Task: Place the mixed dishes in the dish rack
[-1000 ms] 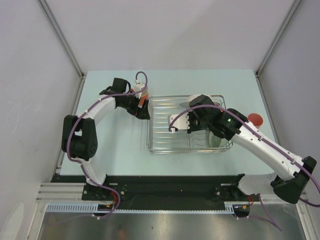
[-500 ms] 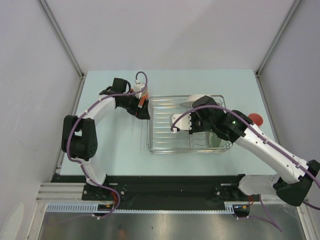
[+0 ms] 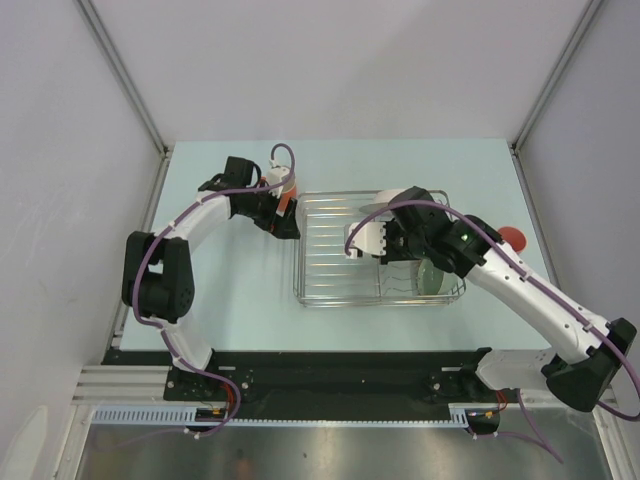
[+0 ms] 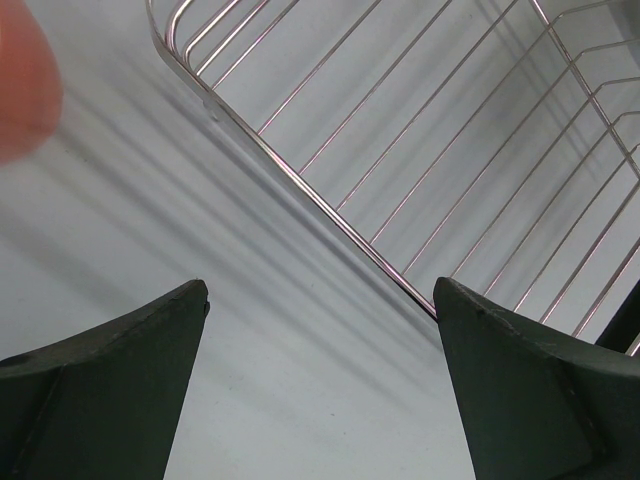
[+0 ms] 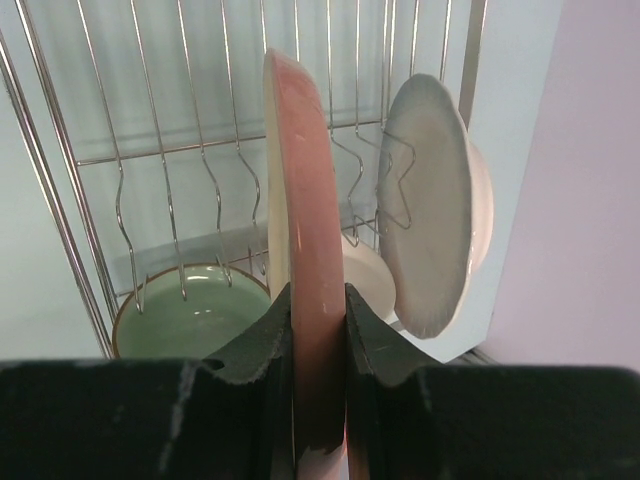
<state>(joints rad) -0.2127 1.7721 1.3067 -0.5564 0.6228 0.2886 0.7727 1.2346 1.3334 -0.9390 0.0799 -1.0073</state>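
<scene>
A pale blue-green table [image 3: 240, 290] is enclosed by white walls [image 3: 340, 70] at the back and on both sides. The walls are joined at the two far corners by grey metal posts [image 3: 125, 80]. Along the table's near edge a black plate [image 3: 340, 368] is laid, and in front of it a toothed white strip [image 3: 330, 421] is run across. A brushed metal sheet [image 3: 330, 455] is seen nearest the camera. In the left wrist view the table is streaked with thin shadows

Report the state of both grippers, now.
Left gripper: open, holding nothing.
Right gripper: closed on the pink plate, which it holds on edge.
</scene>
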